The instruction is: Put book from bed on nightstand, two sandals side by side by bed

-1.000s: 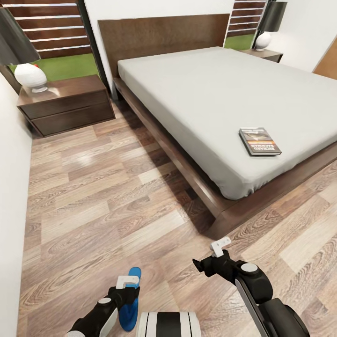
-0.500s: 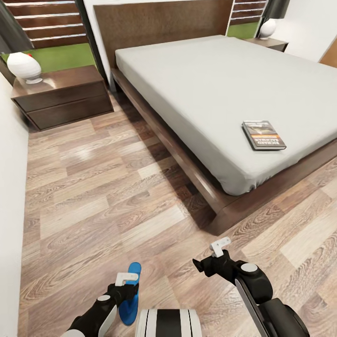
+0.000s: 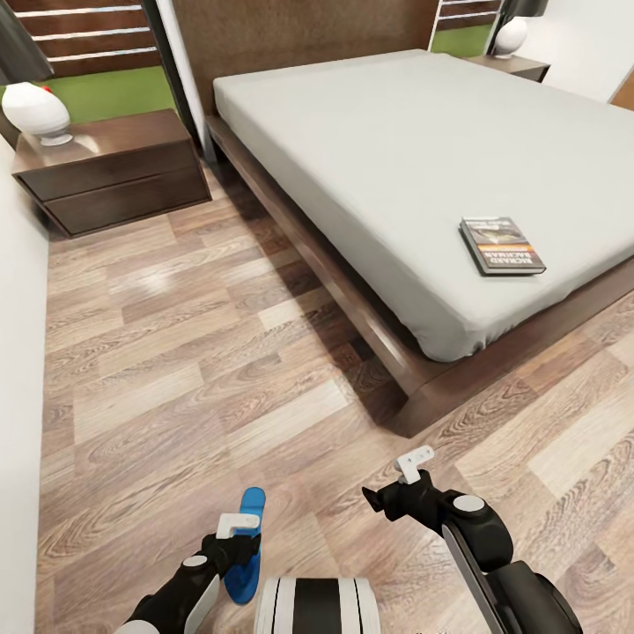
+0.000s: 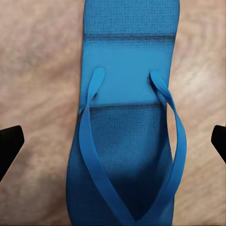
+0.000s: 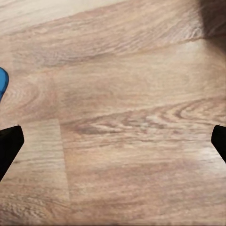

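Note:
One blue sandal (image 3: 250, 519) lies flat on the wood floor, partly under my left gripper (image 3: 239, 551). In the left wrist view the sandal (image 4: 127, 117) lies straps up between the wide-apart fingers of the left gripper (image 4: 113, 141), which is open and hovers above it. My right gripper (image 3: 389, 500) is open over bare floor to the right of it, and a sliver of the sandal (image 5: 2, 81) shows in its wrist view. The book (image 3: 502, 246) lies on the bed (image 3: 396, 132) near its foot corner. The other sandal is out of view.
A nightstand (image 3: 110, 172) with a white-based lamp (image 3: 35, 111) stands left of the bed against the window. A second nightstand (image 3: 515, 64) with a lamp (image 3: 511, 35) is at the far side. A white wall (image 3: 18, 396) runs along the left.
The whole picture has shifted, so the camera has moved: bed and nightstands sit higher and nearer. Both arms hold the same pose. The sandal stays under the left gripper.

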Controlling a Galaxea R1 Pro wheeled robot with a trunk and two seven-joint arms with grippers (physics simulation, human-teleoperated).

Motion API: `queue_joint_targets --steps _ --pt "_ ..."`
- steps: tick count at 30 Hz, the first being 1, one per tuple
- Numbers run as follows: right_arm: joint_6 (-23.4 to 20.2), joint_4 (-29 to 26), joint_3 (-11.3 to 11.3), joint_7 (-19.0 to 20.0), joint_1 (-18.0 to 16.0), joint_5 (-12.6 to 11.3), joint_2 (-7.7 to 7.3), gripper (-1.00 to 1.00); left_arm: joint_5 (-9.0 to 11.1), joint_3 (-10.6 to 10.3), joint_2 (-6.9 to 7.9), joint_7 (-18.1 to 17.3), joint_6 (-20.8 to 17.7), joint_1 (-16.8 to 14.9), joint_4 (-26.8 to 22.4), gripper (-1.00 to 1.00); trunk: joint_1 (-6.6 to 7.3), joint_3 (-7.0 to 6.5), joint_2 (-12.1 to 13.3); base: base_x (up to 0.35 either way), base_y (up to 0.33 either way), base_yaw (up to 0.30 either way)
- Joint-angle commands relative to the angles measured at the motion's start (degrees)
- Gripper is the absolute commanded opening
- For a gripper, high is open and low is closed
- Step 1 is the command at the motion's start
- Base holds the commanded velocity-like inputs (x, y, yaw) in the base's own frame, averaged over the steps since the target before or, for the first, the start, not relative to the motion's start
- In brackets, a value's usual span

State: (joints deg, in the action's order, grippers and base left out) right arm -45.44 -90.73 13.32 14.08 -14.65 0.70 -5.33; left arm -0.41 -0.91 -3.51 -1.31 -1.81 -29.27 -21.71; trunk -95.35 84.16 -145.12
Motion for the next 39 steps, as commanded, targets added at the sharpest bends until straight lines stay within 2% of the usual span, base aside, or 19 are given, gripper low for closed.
queue_joint_targets --steps 1,8,15,35,39 --pt "-0.26 -0.06 0.04 0.15 -0.03 0.09 -0.03 1.00 -0.06 -0.10 0.01 -0.07 -0.18 0.00 -0.08 1.00 0.01 0.04 -0.02 0.000 0.000 0.000" --pt "-0.26 -0.06 0.04 0.15 -0.03 0.09 -0.03 1.00 -0.11 -0.13 0.00 -0.02 -0.14 0.00 -0.08 1.00 0.01 0.04 -0.02 0.000 0.000 0.000" --pt "-0.26 -0.06 0.04 0.15 -0.03 0.09 -0.03 1.00 -0.17 -0.15 -0.01 -0.01 0.07 0.00 -0.08 1.00 -0.17 1.59 -0.11 0.000 0.000 0.000" --pt "-0.26 -0.06 0.04 0.15 -0.03 0.09 -0.03 1.00 -0.21 -0.11 -0.18 0.00 0.37 -0.02 -0.16 1.00 -0.17 1.59 -0.11 0.000 0.000 0.000" --pt "-0.26 -0.06 0.04 0.15 -0.03 0.09 -0.03 1.00 -0.21 -0.08 -0.28 0.00 0.27 -0.03 -0.29 1.00 -0.27 2.48 -0.16 0.000 0.000 0.000"
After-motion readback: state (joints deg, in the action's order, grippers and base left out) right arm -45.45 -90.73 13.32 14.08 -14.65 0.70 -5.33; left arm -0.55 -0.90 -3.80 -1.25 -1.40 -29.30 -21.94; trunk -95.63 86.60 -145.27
